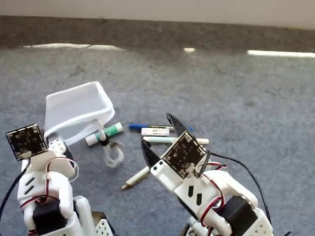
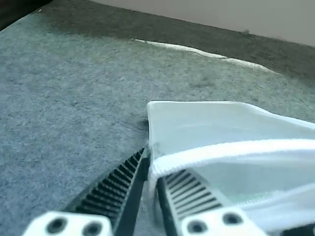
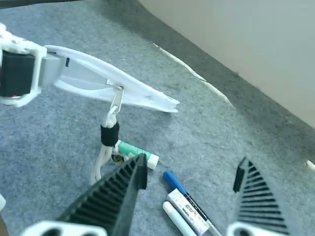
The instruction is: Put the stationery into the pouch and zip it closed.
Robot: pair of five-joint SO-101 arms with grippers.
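Observation:
The white pouch [image 1: 78, 110] lies open at the left of the grey carpet, and my left gripper [image 2: 150, 157] is shut on its near rim [image 2: 206, 155]. A white wrist strap [image 1: 112, 152] hangs from the zip pull. Beside the pouch lie a green and white glue stick [image 1: 106, 132], a blue pen [image 1: 152, 127], a white marker [image 1: 172, 140] and a cream pen [image 1: 138, 177]. My right gripper [image 1: 162, 140] hovers open above the blue pen [image 3: 179, 187] and the white marker, holding nothing. In the right wrist view the pouch [image 3: 108, 81] stretches away from the left gripper [image 3: 19, 69].
Grey carpet [image 1: 236, 98] covers the whole work surface, with open room to the right and behind the pens. A pale wall [image 1: 197, 10] runs along the far edge.

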